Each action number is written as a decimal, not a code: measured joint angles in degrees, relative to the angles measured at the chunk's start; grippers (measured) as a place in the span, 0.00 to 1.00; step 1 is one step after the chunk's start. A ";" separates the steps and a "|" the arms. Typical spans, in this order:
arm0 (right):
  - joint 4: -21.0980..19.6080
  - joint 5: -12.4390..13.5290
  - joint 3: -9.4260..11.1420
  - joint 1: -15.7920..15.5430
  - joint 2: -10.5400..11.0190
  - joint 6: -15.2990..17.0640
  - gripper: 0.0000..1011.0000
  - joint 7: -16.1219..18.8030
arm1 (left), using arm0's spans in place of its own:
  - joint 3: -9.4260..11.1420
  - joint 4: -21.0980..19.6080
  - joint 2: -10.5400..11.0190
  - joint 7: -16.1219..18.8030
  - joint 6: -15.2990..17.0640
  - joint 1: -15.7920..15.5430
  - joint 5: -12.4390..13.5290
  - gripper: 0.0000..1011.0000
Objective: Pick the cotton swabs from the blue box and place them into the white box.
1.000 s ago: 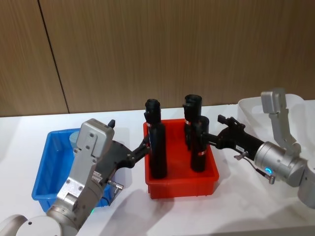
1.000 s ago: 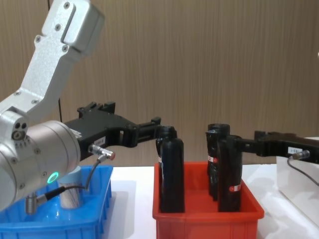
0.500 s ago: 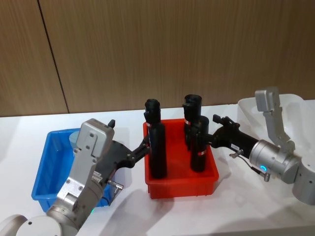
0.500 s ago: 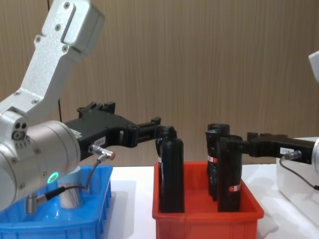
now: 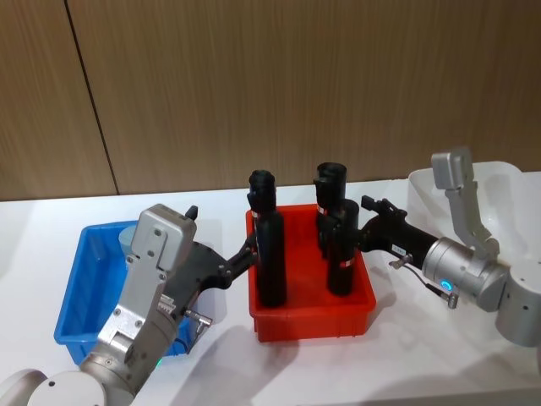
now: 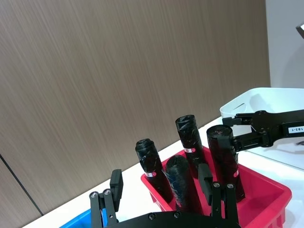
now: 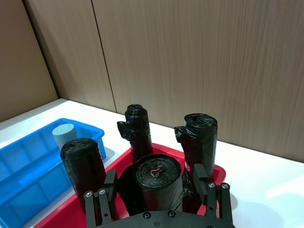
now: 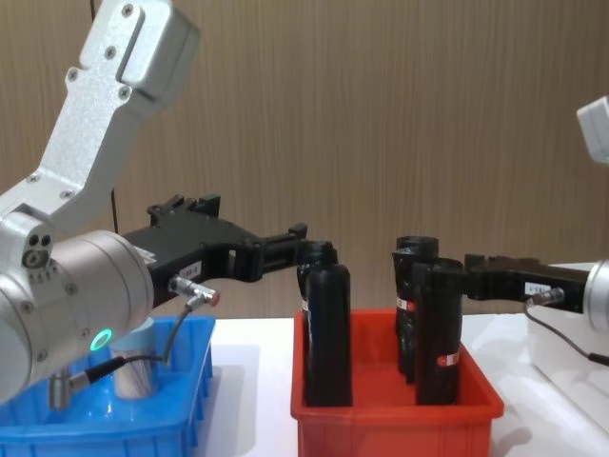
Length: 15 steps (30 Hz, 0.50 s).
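One cotton swabs jar (image 7: 64, 134) with a pale blue lid stands in the blue box (image 5: 78, 292) at the left, half hidden behind my left arm in the head view. The white box (image 5: 507, 182) sits at the far right. My left gripper (image 5: 249, 251) is open, reaching past the blue box with its fingers on either side of the front-left black bottle (image 5: 270, 254) in the red bin. From the right, my right gripper (image 5: 362, 232) also stands open, straddling the front-right black bottle (image 7: 154, 183).
The red bin (image 5: 313, 326) sits between the blue and white boxes and holds several tall black bottles (image 5: 330, 190). A wooden wall runs behind the white table. Bare tabletop (image 5: 355, 372) lies in front of the bins.
My right gripper has slid left toward the red bin until its fingers flank the front-right black bottle. The left arm and the jar have not moved.
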 joint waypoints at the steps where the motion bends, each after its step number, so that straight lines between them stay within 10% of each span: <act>1: 0.46 -0.04 -0.03 0.21 -0.06 -0.14 0.99 0.01 | 0.00 0.00 0.00 0.00 0.00 0.00 0.00 0.99; 15: 5.10 -0.60 -0.40 2.43 -0.75 -1.82 0.99 0.18 | 0.00 0.00 0.00 0.00 0.00 0.00 0.00 0.99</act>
